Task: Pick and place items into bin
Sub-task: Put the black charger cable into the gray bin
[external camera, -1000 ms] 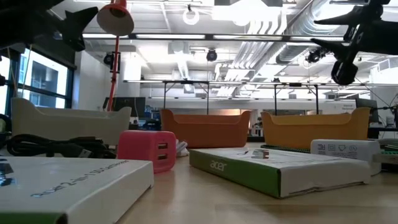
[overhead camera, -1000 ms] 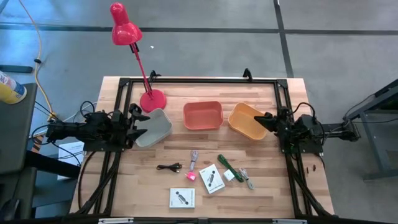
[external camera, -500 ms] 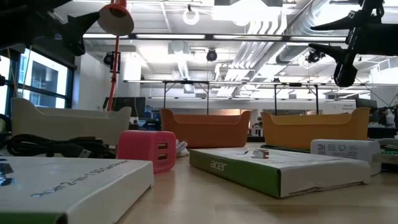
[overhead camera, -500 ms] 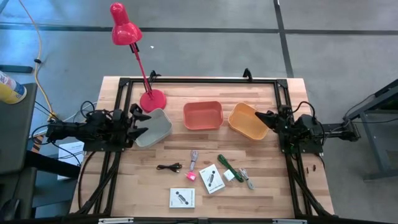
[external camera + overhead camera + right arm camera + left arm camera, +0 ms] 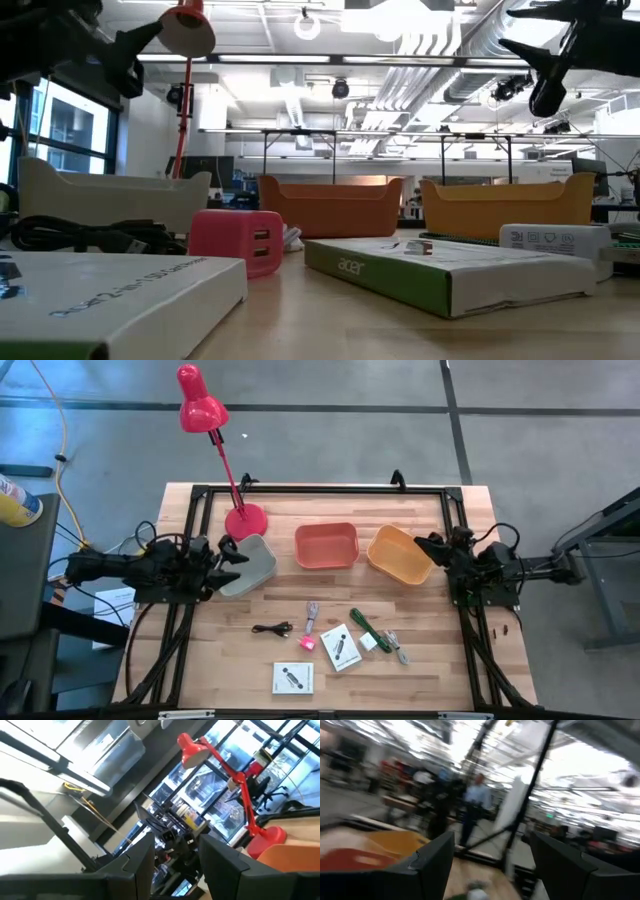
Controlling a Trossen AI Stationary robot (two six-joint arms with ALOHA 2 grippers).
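Observation:
The items lie near the table's near edge: two white square boxes (image 5: 293,678) (image 5: 340,647), a black cable (image 5: 271,628), a bundled green cable (image 5: 363,624), a pink block (image 5: 306,643), a white block (image 5: 369,643) and bundled grey cables (image 5: 399,647) (image 5: 312,612). Three bins stand in a row farther back: grey (image 5: 250,564), red (image 5: 327,545), orange (image 5: 398,554). My left gripper (image 5: 232,555) hovers open above the grey bin's left rim. My right gripper (image 5: 425,544) hovers open over the orange bin's right rim. Both are raised and hold nothing.
A red desk lamp (image 5: 246,520) stands on its round base behind the grey bin, its head (image 5: 199,400) leaning past the table's far-left corner. A black frame (image 5: 320,490) runs along the table's edges. Bare wood lies between the bins and the items.
My left gripper has moved a little toward the table's near edge, still over the grey bin's rim. My right gripper has tipped upward and shifted slightly toward the far edge. No item has moved.

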